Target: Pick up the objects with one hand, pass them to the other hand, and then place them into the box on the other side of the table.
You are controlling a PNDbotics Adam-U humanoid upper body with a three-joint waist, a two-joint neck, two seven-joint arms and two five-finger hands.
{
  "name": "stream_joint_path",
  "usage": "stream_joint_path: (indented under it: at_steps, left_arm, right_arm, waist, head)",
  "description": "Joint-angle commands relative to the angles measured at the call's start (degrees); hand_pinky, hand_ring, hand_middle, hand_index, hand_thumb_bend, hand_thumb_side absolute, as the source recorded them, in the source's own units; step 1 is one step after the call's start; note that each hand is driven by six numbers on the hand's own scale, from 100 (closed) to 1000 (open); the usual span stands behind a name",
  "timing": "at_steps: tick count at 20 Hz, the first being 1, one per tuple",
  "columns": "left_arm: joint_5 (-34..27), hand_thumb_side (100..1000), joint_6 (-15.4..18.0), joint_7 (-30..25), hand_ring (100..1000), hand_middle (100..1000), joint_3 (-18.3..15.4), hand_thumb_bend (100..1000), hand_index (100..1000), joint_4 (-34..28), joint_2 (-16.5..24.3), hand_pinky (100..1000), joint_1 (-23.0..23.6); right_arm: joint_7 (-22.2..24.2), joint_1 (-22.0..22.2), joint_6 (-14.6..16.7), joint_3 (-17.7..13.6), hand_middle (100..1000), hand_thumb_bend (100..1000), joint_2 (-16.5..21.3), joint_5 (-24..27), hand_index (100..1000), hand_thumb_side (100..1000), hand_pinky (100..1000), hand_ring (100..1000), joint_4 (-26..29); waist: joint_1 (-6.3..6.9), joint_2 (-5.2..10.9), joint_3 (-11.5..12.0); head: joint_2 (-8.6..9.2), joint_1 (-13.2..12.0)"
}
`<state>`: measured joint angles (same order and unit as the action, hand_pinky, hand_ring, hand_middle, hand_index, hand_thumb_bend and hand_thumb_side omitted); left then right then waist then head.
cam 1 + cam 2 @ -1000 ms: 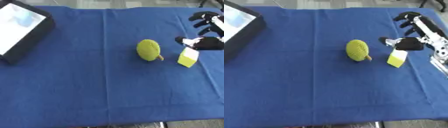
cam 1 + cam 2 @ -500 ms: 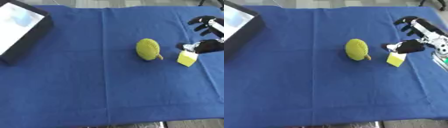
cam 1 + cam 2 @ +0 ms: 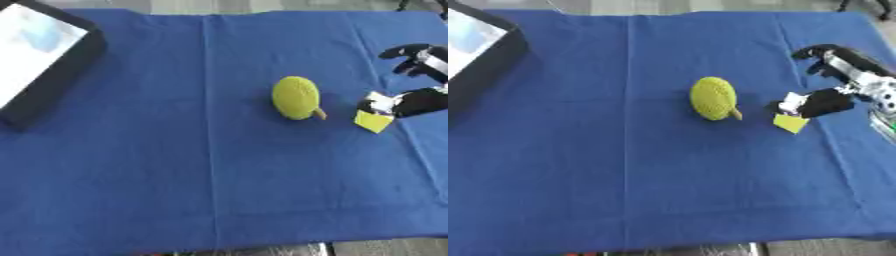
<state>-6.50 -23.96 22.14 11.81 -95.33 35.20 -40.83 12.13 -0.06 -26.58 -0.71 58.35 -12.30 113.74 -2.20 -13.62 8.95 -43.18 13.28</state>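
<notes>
A yellow-green knitted fruit point(image 3: 296, 97) with a short brown stem lies in the middle of the blue cloth. To its right a small yellow block point(image 3: 374, 121) with a white top stands tilted. My right hand point(image 3: 829, 102) comes in from the right edge. Its black thumb rests on the block's top, and its fingers point(image 3: 820, 50) arch well above and behind, apart from the block. The black box point(image 3: 54, 82) with a pale inside sits at the far left corner. My left hand shows in neither view.
The blue cloth point(image 3: 175, 175) covers the whole table, with its front edge near the bottom of the views. A fold line runs front to back left of the fruit. Bare floor shows beyond the far edge.
My right hand has come down and toward the front, its thumb now on the block's top. The block has not moved. The fruit has not moved.
</notes>
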Motion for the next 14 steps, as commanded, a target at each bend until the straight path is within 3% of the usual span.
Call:
stream_joint_path:
  at_steps: [1,8,14]
  left_arm:
    - [0.29,582,0.22,-0.40,619,552,-0.95,100,725,-0.67,1.65,773,-0.37]
    - [0.38,575,0.28,-0.29,620,553,-1.17,100,724,-1.08,1.97,774,0.10]
    - [0.52,570,-0.04,-0.33,621,554,-1.17,100,724,-1.35,2.05,774,0.24]
  right_arm:
    - [0.86,0.09,-0.77,-1.26,895,586,2.39,-0.86,893,329,860,828,0.86]
    - [1.16,0.50,-2.33,-1.83,906,553,2.92,0.44,901,301,874,840,0.86]
    - [1.97,0.76,-5.82,-2.30,923,499,4.30,-0.51,913,248,933,878,0.86]
  waist:
    - [-0.01,0.59,0.05]
    - [0.18,0.27,0.05]
    - [0.54,-0.29,0.19]
  head:
    - [0.66,0.43]
    - [0.58,0.74]
    - [0.74,1.16]
